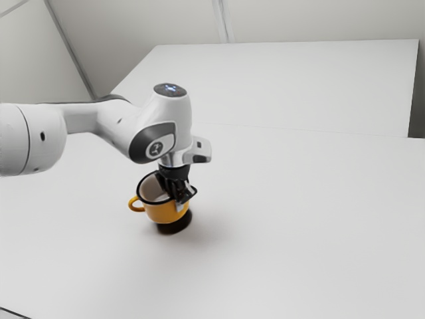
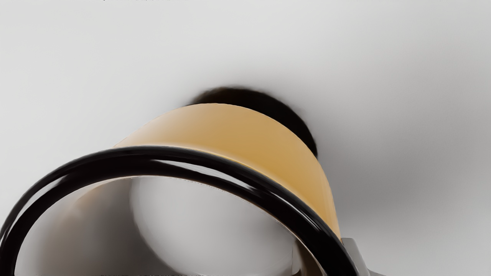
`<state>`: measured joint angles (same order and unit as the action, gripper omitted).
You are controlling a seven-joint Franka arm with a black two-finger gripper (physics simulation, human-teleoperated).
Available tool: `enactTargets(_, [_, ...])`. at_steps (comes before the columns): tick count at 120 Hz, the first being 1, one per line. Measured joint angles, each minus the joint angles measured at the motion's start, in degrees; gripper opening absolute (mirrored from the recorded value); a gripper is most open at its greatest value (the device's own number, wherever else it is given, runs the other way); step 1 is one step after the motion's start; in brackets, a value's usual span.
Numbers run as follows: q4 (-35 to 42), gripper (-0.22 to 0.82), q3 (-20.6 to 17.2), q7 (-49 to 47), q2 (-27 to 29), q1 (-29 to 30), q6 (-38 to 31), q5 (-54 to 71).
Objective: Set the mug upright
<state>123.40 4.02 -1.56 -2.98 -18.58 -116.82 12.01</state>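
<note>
Presently in righting step, by judgement; jaws clamped on tilted mug point(image 1: 159, 213) wall; next: level base, seat, release.

You have the mug point(image 1: 161, 212) over the table point(image 1: 299, 232) — handle point(image 1: 134, 204) toward the exterior view's left, the gripper point(image 1: 180, 195) astride the rim on the opposite side.

Interior, plain and lab-like in look, comprises one robot arm point(image 1: 149, 123), a broad white table point(image 1: 299, 232), a pale flat surface beyond point(image 1: 279, 83) and off-white walls point(image 1: 133, 26).
</note>
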Motion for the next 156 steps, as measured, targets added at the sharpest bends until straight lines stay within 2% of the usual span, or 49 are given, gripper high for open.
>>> enactTargets(70, [-0.47, -0.15, -0.03, -10.11, -5.43, 1.47, -8.44, 0.08])
enactTargets(80, [-0.43, -0.06, -0.05, -10.61, -5.42, 1.48, -8.91, -0.53])
enactTargets(96, [-0.44, 0.22, -0.06, -11.3, -4.75, 1.71, -9.33, -1.29])
enactTargets(110, [-0.58, 0.37, -0.13, -11.83, -2.05, 1.99, -9.36, -1.61])
enactTargets(127, [-2.36, 0.48, -0.03, -11.85, 0.34, 2.62, -9.19, -2.58])
enactTargets(140, [-9.17, 0.52, 0.7, -10.12, -1.28, 2.95, -8.29, -3.62])
enactTargets(156, [-18.25, 0.55, 2.41, -6.06, -2.49, 4.58, -3.49, -7.74])
